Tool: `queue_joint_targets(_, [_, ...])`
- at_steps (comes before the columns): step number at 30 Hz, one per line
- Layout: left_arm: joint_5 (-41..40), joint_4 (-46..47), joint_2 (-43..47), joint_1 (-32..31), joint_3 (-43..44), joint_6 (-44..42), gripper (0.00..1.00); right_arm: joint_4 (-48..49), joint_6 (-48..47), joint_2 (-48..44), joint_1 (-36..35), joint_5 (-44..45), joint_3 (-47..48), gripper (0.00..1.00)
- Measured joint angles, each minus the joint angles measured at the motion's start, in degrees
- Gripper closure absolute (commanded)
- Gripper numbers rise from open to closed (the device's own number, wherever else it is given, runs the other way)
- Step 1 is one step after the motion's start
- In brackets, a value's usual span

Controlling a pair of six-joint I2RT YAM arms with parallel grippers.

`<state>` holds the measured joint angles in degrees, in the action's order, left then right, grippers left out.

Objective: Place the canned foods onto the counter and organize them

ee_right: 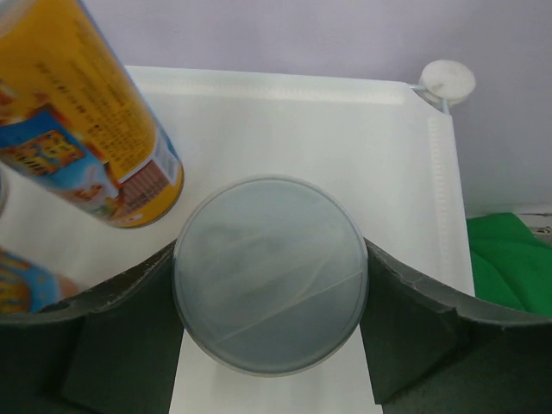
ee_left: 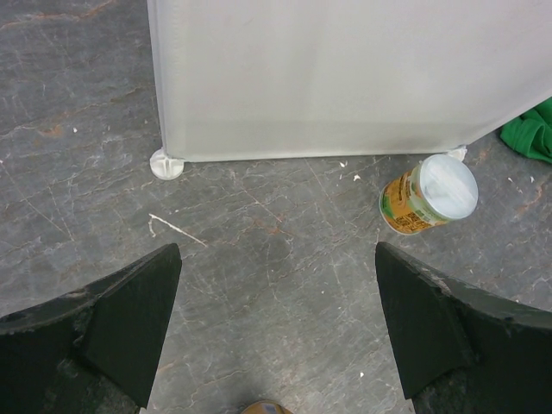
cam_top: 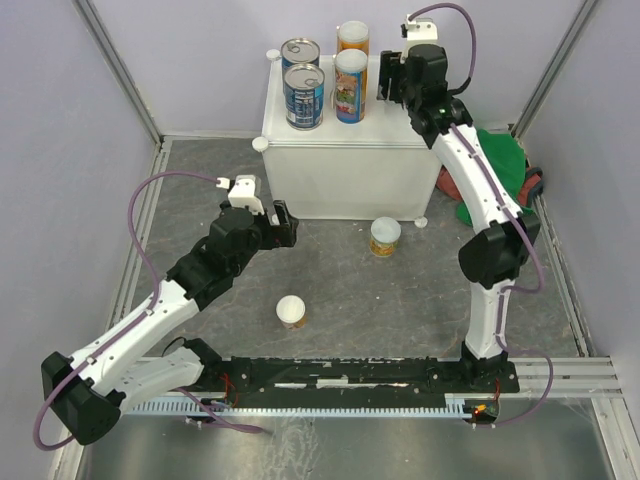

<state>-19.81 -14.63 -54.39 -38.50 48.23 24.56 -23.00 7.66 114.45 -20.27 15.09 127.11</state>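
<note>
Two blue cylindrical cans (cam_top: pixel 304 95); smooth white counter (cam_top: pixel 340 175)

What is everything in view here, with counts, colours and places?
blue cans: two, dark blue with silver tops, upright on the counter's left part
tall cans: two, one label yellow-orange, one mostly blue, upright beside the blue ones
held can: one, pale lid, over the counter's right part
floor cans: two, yellow labels and pale lids, on the grey floor before the counter
counter: one, white, far centre
green cloth: one, right of the counter
left gripper: open, empty, over the floor
right gripper: shut on the held can
</note>
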Motion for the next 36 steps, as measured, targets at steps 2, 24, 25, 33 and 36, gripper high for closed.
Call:
queue_joint_targets(2, [0.02, 0.24, -0.13, 0.0, 0.0, 0.0, 0.01, -0.59, 0.0, 3.23, 0.61, -0.5, 2.89, 0.96])
queue_joint_targets(24, [0.48, 1.55, -0.15, 0.0, 0.0, -0.09, 0.01, -0.66, -0.17, 13.88, 1.33, -1.75, 16.65, 0.6])
queue_joint_targets(25, [0.48, 1.57, -0.15, 0.0, 0.0, -0.11, 0.01, -0.68, -0.17, 14.47, 1.38, -1.73, 17.49, 0.58])
queue_joint_targets(33, [0.5, 1.9, -0.31, 0.0, 0.0, -1.01, 0.01, 0.48, -0.35, 16.37, 1.68, -1.55, 19.37, 0.46])
queue_joint_targets(36, [0.5, 1.99, -0.42, 0.0, 0.0, -1.03, 0.01, 0.81, -0.48, 17.57, 1.77, -1.55, 20.92, 0.34])
